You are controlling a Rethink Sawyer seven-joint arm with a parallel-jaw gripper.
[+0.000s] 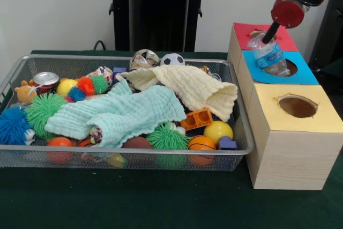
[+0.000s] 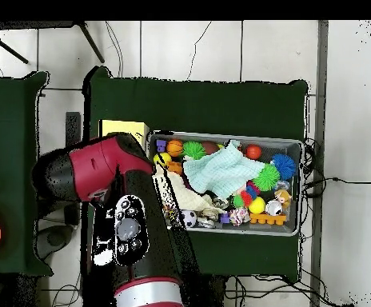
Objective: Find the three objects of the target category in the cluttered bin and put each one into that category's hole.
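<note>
Dark green cloth covers the table [image 1: 134, 202], and on it sits the bin [image 1: 161, 159], heaped with toys: a mint towel [image 1: 118, 113] and a cream towel [image 1: 198, 87] draped over spiky balls, a small soccer ball [image 1: 172, 59], an orange brick [image 1: 196, 118], a yellow ball [image 1: 218, 131] and a tin can [image 1: 45, 79]. Just beside it stand three wooden boxes (red, blue and yellow tops). A crumpled clear plastic bottle [image 1: 269, 54] leans tilted over the hole [image 1: 289, 68], its lower end at the cutout. The gripper [image 1: 270, 32] reaches the bottle's top; whether its fingers are clamping it cannot be told
</note>
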